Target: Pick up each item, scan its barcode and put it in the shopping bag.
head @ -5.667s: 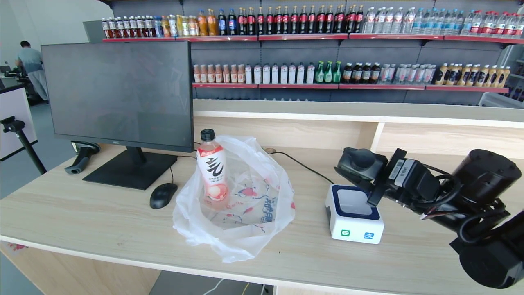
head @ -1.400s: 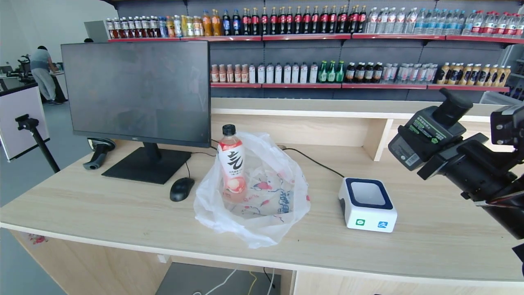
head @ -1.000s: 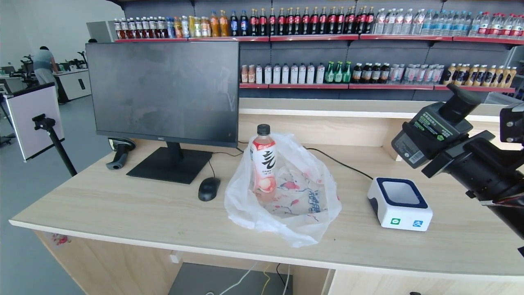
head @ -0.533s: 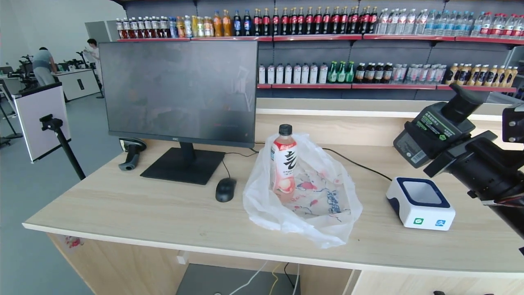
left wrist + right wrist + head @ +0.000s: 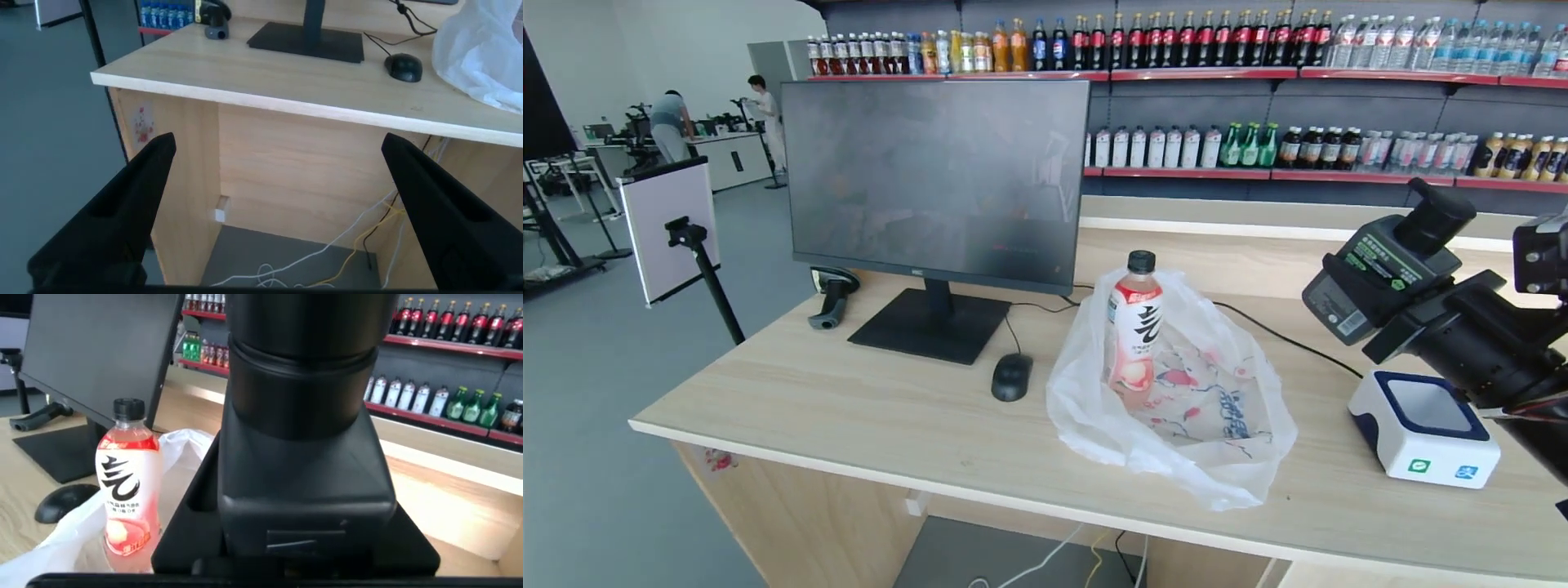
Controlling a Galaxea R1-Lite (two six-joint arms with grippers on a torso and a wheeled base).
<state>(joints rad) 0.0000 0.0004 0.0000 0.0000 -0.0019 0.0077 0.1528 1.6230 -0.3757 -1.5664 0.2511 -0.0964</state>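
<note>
my left gripper (image 5: 278,145) hangs low before the counter (image 5: 849,408), below its front edge, fingers (image 5: 122,212) spread wide with nothing between them. my right gripper (image 5: 1401,327) is up over the counter's right end, clamped on a black bottle (image 5: 1380,273) that tilts, cap up and away, in the air near the scanner (image 5: 1425,429). the scanner sits close to the front edge, window up, a narrow gap from the bag (image 5: 1225,441). the bag's lowest fold lies near that edge too; its mouth gapes upward. a pink bottle (image 5: 1134,331) stands upright inside, at the bag's far left. left of the bag a broad bare strip runs along the front edge. farther back, the mouse (image 5: 1011,377) is just beside the bag, then the monitor (image 5: 935,180), then drink shelves (image 5: 1258,77).
</note>
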